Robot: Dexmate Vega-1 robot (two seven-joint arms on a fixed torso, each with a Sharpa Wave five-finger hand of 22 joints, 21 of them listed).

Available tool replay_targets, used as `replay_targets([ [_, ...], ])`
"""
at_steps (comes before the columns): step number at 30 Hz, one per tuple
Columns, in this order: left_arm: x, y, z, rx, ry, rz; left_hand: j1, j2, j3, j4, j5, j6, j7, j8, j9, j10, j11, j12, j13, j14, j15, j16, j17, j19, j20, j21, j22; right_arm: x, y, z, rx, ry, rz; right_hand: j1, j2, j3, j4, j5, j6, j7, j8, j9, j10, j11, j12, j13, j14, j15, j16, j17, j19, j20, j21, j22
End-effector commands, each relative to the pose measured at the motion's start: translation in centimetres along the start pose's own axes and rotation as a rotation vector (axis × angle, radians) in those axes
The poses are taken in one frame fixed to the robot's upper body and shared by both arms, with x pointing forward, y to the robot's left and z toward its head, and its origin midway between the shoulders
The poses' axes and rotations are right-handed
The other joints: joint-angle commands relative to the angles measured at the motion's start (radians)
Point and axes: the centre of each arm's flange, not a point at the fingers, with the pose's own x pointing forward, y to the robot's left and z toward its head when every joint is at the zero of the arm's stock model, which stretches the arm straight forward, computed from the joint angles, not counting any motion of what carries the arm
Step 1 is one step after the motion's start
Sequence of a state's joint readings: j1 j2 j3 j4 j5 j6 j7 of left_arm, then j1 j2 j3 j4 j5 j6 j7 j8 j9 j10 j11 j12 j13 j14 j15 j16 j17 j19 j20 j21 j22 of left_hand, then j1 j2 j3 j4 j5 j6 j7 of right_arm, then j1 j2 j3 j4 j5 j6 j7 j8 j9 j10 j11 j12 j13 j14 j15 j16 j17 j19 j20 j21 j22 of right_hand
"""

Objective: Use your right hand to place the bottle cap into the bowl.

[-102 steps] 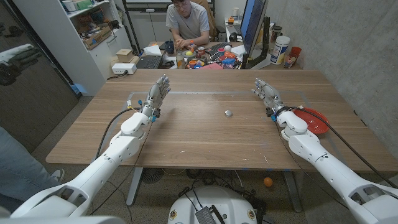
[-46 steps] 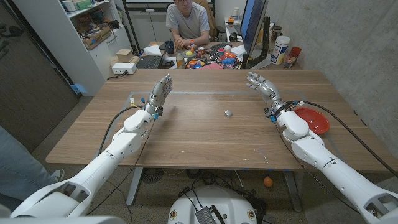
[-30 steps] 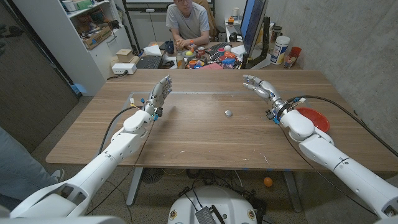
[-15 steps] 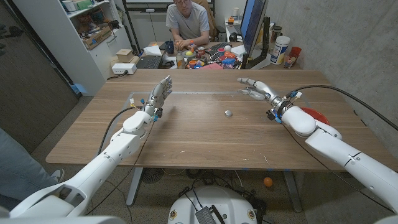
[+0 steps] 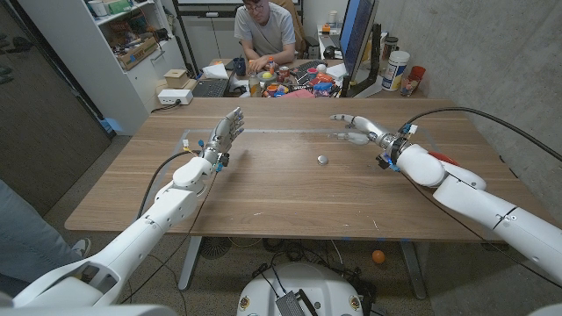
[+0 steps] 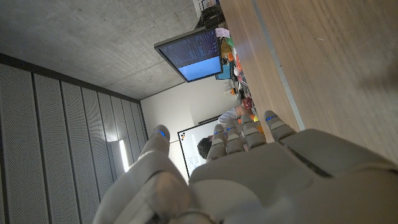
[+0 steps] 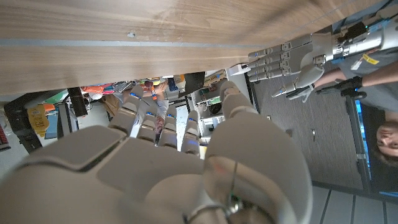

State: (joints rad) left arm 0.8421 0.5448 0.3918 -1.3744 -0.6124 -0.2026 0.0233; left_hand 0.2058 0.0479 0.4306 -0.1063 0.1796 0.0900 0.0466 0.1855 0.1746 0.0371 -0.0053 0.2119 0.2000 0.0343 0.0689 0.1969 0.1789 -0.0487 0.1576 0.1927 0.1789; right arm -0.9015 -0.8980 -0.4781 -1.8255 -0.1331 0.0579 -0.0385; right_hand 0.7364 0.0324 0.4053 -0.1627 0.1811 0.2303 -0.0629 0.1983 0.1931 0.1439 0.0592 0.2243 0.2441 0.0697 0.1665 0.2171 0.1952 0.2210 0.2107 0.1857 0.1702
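The big wooden desk [image 5: 263,189] is brown and carries everything. A person [image 5: 263,31] in a grey shirt sits behind its far edge, next to a dark screen [image 5: 356,35] with blue writing on it.

The right arm [image 5: 474,197] is white and reaches in over the desk. The left arm [image 5: 167,206] is white too and lies out over the desk's other side.

The red bowl [image 5: 443,160] sits on the desk just behind the right hand's wrist. The right arm covers most of it, so only a thin red strip peeks out.

The right hand [image 5: 356,128] is up over the far part of the desk. Its fingers are spread apart and point across toward the left hand. It holds nothing. In the right wrist view, its fingers [image 7: 149,121] reach up side by side, with the left hand [image 7: 292,59] far off past them.

The left hand [image 5: 226,133] stands on its edge with the fingers straight and a little apart. It holds nothing too.

The bottle cap [image 5: 322,160] is small, round and grey. It lies on the desk between the two hands, much nearer the right hand. It sits a little below and to the inner side of the right hand's fingers, not touching them.
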Motion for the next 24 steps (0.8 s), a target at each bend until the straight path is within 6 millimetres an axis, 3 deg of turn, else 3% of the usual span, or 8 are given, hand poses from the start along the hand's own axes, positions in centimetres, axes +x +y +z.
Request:
replay_targets([
  [1,0.1,-0.2,0.2,0.013,0.0,-0.004,0.002,0.01,0.003,-0.003,-0.001,0.011,-0.003,0.009,0.005,0.006,-0.001,0.008,0.0,0.008,0.016,0.005,0.004,0.001,0.013,0.007,0.006,0.9,-0.3,1.6,-0.275,0.065,0.11,0.006,-0.016,-0.003,-0.002,0.001,0.006,-0.01,0.002,0.004,-0.001,0.008,-0.005,0.002,0.022,0.006,0.009,-0.001,0.022,0.001,0.012,0.002],
  [7,0.1,-0.3,0.1,0.01,0.005,-0.004,0.002,0.011,0.003,-0.003,-0.002,0.013,-0.005,0.008,0.005,0.007,-0.005,0.008,0.0,0.018,0.032,0.007,0.004,0.003,0.02,0.008,0.006,1.5,-0.1,2.3,-0.374,0.088,0.17,0.011,-0.026,-0.003,-0.005,0.003,0.0,-0.017,0.0,0.004,0.008,0.014,-0.003,0.0,0.035,0.007,0.011,-0.002,0.036,0.002,0.015,0.003],
  [13,-0.2,-0.1,0.2,0.015,0.009,0.006,0.001,0.012,0.004,-0.004,-0.002,0.014,-0.005,0.008,0.005,0.008,-0.009,0.008,0.0,0.021,0.041,0.006,0.004,0.005,0.025,0.009,0.006,2.2,0.7,3.4,-0.466,0.141,0.22,0.035,-0.033,0.005,-0.013,0.008,-0.017,-0.046,-0.004,0.004,0.008,0.009,-0.005,-0.003,0.042,0.001,0.01,-0.003,0.05,0.003,0.017,0.003],
  [20,-0.1,-0.1,0.5,0.017,0.004,0.011,0.001,0.014,0.004,-0.004,-0.002,0.013,-0.007,0.007,0.005,0.007,-0.009,0.007,0.0,0.026,0.047,0.006,0.004,0.005,0.029,0.01,0.006,2.7,1.6,3.6,-0.498,0.122,0.257,0.051,-0.041,0.009,-0.016,0.011,-0.018,-0.05,-0.002,0.004,0.01,0.006,-0.005,-0.004,0.052,-0.005,0.012,-0.003,0.059,0.004,0.018,0.003],
  [24,-0.2,-0.3,0.5,0.019,0.009,0.015,0.002,0.016,0.006,-0.005,-0.002,0.016,-0.008,0.007,0.006,0.007,-0.011,0.007,0.0,0.035,0.058,0.007,0.004,0.005,0.032,0.01,0.007,2.8,2.3,3.5,-0.514,0.117,0.282,0.064,-0.055,0.01,-0.016,0.012,0.006,-0.075,0.007,0.003,0.013,0.005,-0.005,-0.007,0.055,-0.012,0.009,-0.004,0.07,0.005,0.019,0.004],
])
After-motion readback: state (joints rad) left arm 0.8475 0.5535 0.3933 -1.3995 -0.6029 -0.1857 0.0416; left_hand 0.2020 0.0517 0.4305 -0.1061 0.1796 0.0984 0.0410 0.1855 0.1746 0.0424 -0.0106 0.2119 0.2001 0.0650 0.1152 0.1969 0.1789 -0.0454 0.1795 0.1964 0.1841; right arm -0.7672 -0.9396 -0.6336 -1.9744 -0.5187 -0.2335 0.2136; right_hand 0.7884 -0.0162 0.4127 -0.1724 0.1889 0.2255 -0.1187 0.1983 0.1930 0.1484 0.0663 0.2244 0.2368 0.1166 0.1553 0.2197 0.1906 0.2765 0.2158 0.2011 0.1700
